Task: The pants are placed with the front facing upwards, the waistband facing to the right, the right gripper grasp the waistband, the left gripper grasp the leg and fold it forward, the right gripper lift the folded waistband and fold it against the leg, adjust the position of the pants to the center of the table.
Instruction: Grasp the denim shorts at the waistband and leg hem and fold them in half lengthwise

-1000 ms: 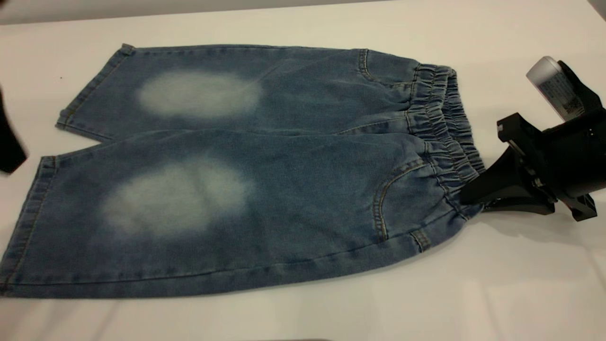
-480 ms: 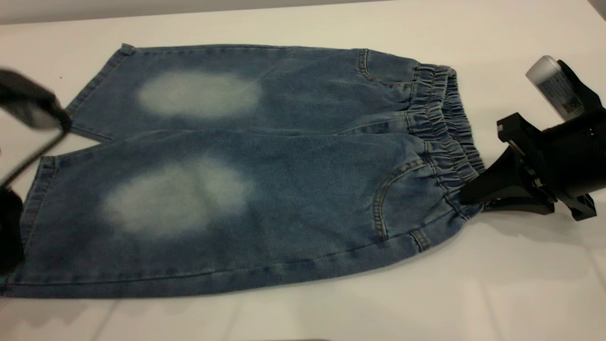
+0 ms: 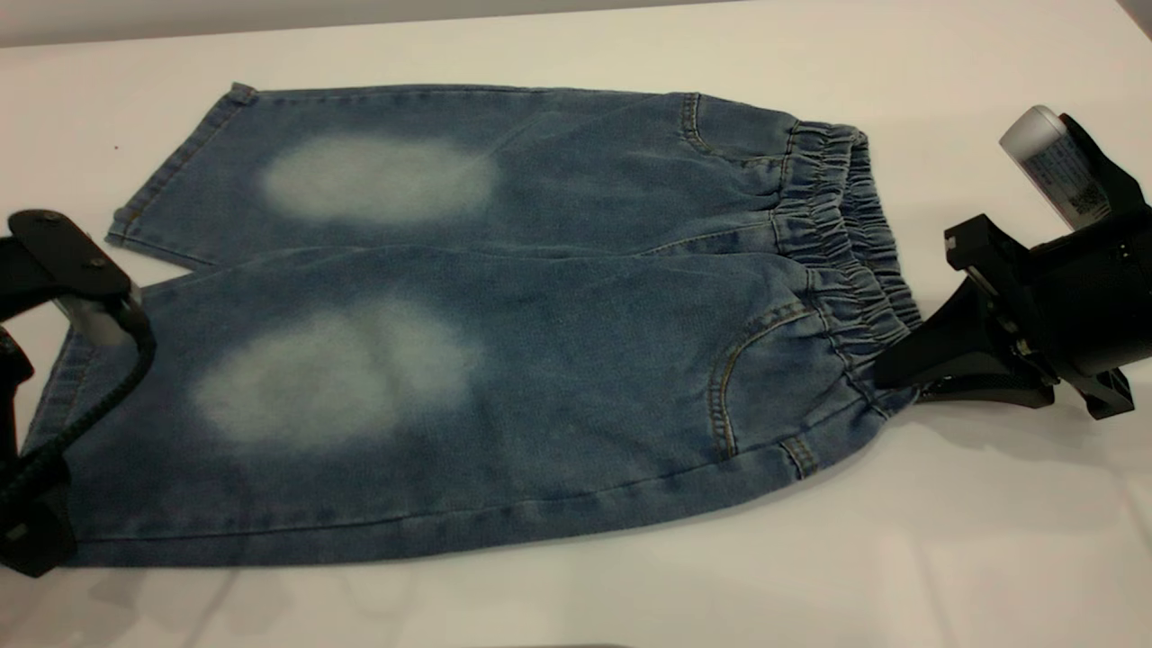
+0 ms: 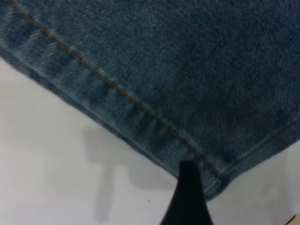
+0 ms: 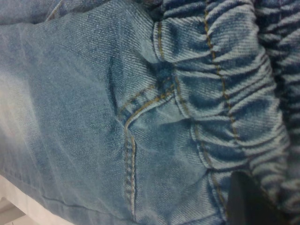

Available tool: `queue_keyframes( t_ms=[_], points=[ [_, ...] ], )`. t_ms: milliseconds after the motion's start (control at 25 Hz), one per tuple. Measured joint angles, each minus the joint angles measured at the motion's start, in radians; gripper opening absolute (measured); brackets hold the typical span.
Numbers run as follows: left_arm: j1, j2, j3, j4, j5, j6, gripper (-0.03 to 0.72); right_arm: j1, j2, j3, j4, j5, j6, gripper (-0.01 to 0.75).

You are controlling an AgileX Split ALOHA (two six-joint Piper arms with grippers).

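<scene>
Blue denim pants (image 3: 540, 360) lie flat, front up, on the white table (image 3: 900, 558), legs to the left. The ruched waistband (image 3: 846, 234) is at the right. My right gripper (image 3: 891, 376), black with a white labelled cylinder, is shut on the waistband's near corner; one dark finger (image 5: 248, 204) rests on the gathered band (image 5: 220, 93). My left gripper (image 3: 31, 540) hangs over the near leg's hem corner at the far left. One black finger (image 4: 187, 201) points at the stitched hem (image 4: 140, 112), with bare table beside it and no cloth held.
The left arm's black bracket (image 3: 54, 261) and cable (image 3: 108, 387) overlap the near leg's hem. Bare tabletop lies in front of the pants and to the right, behind the right gripper. The table's far edge runs along the top of the exterior view.
The left arm has come in from the left edge and lowered to the near leg's hem corner. The right gripper and the pants have not moved.
</scene>
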Motion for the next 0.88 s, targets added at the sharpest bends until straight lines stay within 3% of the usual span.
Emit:
queue_keyframes(
  t_ms=[280, 480, 600, 880],
  points=[
    [0.000, 0.075, 0.007, 0.014, -0.121, -0.003, 0.533, 0.000, 0.000, 0.000, 0.000, 0.000, 0.000, 0.043],
    [0.000, 0.098, 0.007, 0.015, -0.136, -0.003, 0.493, 0.000, 0.000, 0.000, 0.000, 0.000, 0.000, 0.050],
    [-0.004, 0.109, 0.007, 0.009, -0.130, -0.003, 0.412, 0.000, 0.000, 0.000, 0.000, 0.001, -0.002, 0.052],
    [-0.008, 0.110, 0.007, 0.007, -0.128, -0.022, 0.113, 0.000, 0.000, 0.000, -0.001, 0.006, -0.002, 0.053]
  ],
)
